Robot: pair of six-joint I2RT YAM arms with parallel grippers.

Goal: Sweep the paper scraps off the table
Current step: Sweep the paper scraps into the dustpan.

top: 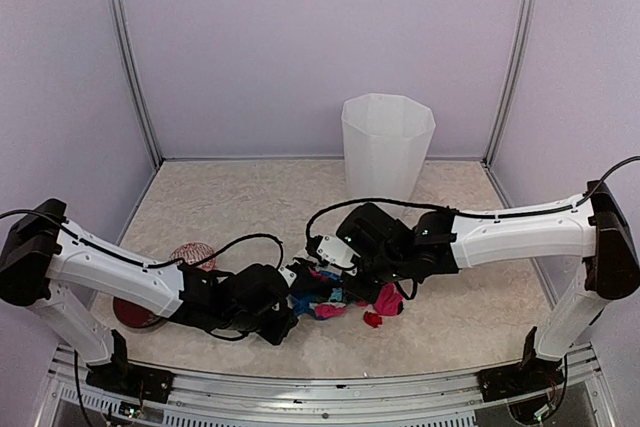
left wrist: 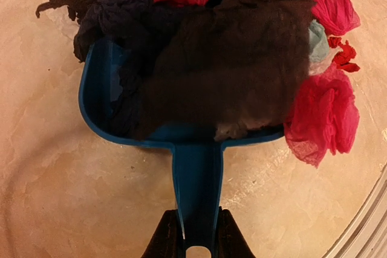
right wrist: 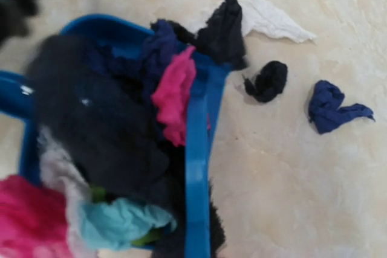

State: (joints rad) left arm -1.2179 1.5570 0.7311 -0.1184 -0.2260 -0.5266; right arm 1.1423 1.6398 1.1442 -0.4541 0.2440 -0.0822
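Observation:
My left gripper (left wrist: 195,243) is shut on the handle of a blue dustpan (left wrist: 100,98) that lies flat on the table (left wrist: 72,197). The pan holds black, navy and magenta paper scraps (left wrist: 230,70). A pink scrap (left wrist: 323,119) and a small red one (left wrist: 344,55) lie just outside its right edge. In the top view the left gripper (top: 280,322) and right gripper (top: 335,252) meet over the pile (top: 330,297). The right gripper holds a blue brush (right wrist: 196,167) along the pan's edge; its fingers are hidden. White (right wrist: 269,19), black (right wrist: 269,81) and navy (right wrist: 332,107) scraps lie loose.
A tall white faceted bin (top: 387,142) stands at the back, right of centre. A pinkish round object (top: 192,252) and a red disc (top: 130,312) lie by the left arm. Pink (top: 388,299) and red (top: 372,319) scraps lie right of the pan. The metal table edge (top: 330,387) runs along the front.

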